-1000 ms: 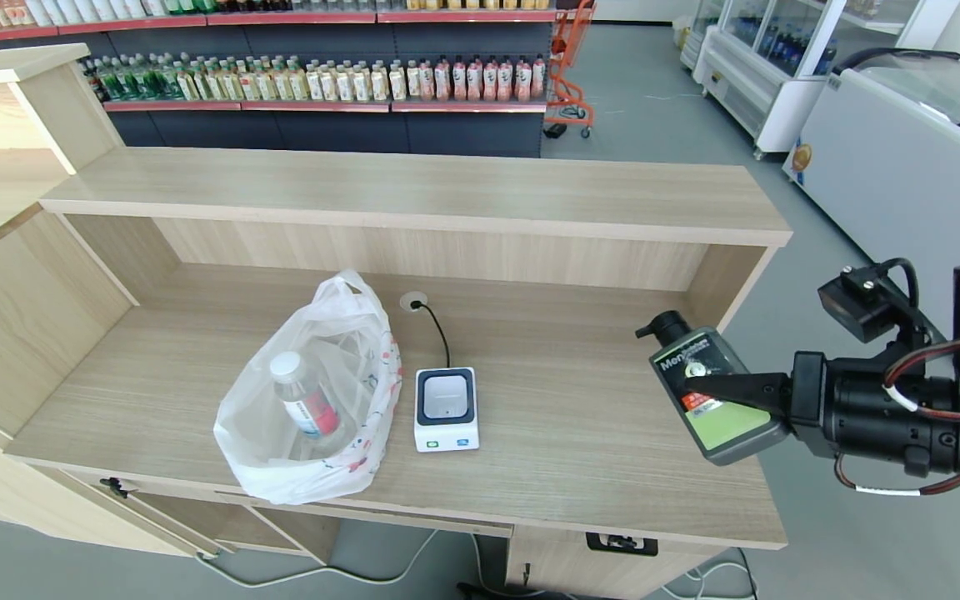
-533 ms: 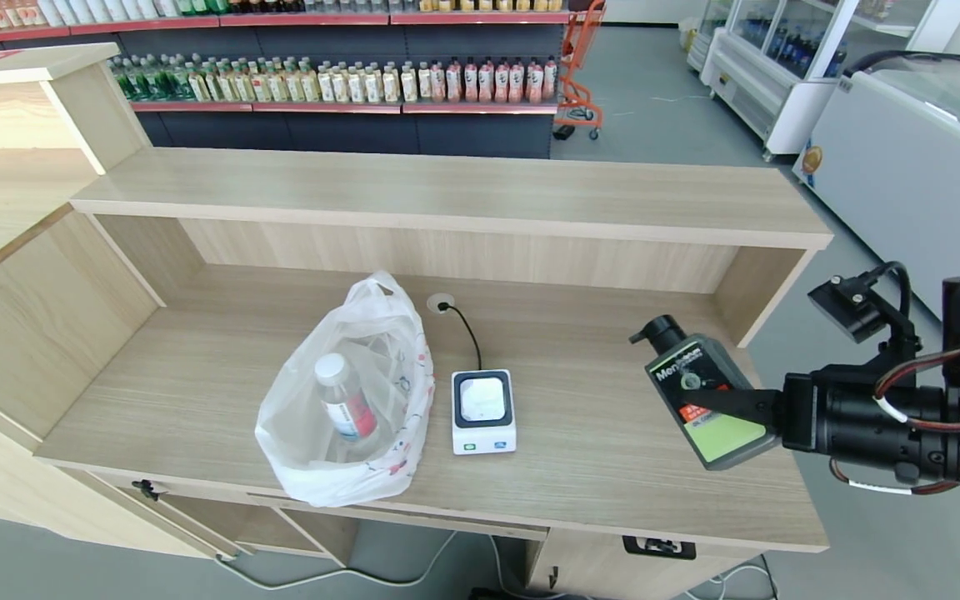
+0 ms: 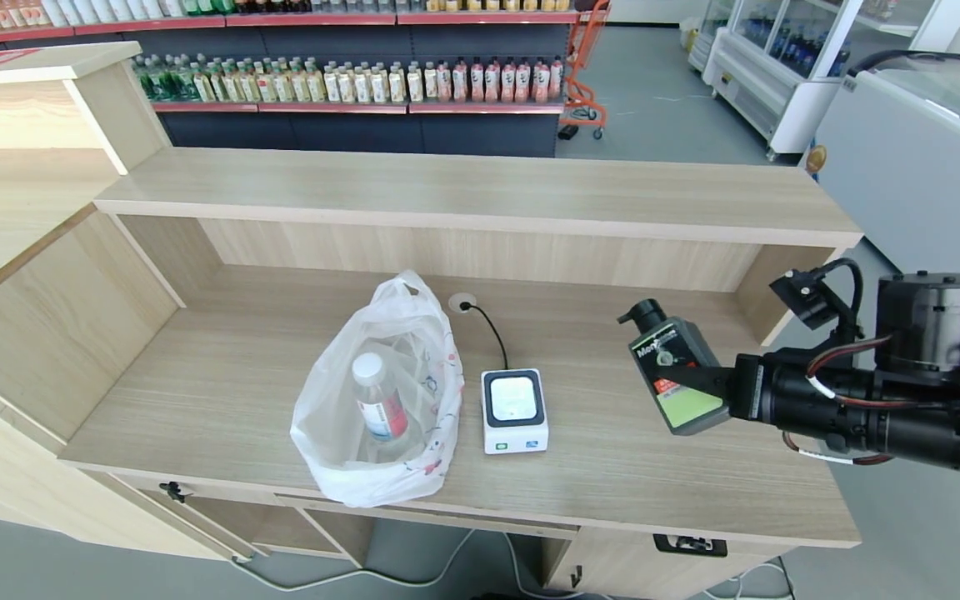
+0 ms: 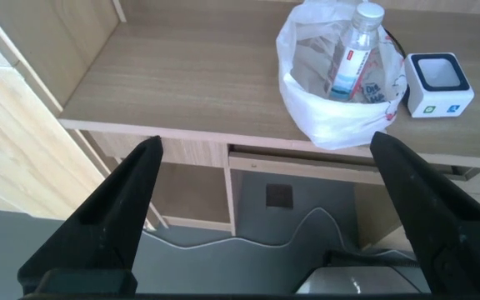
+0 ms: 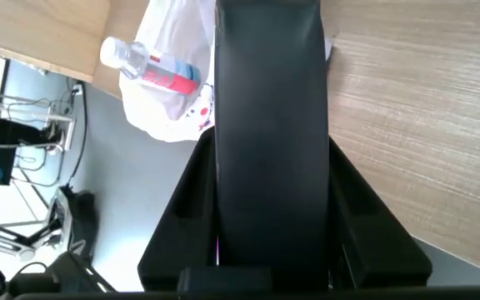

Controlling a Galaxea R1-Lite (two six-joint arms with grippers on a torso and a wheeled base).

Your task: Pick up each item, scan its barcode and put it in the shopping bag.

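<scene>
My right gripper [image 3: 691,381] is shut on a dark pump bottle with a green label [image 3: 670,367], held in the air over the counter's right part, right of the white barcode scanner [image 3: 514,410]. In the right wrist view the dark bottle [image 5: 269,108] stands between my fingers. The white plastic shopping bag [image 3: 345,433] stands open left of the scanner with a clear water bottle [image 3: 378,408] upright inside. My left gripper [image 4: 265,225] is open, above and in front of the counter's front edge, with the bag [image 4: 323,117] beyond it.
The wooden counter [image 3: 222,367] has a raised back ledge [image 3: 480,192] and side walls. The scanner's black cable [image 3: 487,329] runs to a hole at the back. Store shelves with drinks [image 3: 347,79] and freezers [image 3: 905,158] stand behind.
The head camera has shifted, sliding the whole scene to the right. My right gripper has carried the dark bottle left, closer to the scanner.
</scene>
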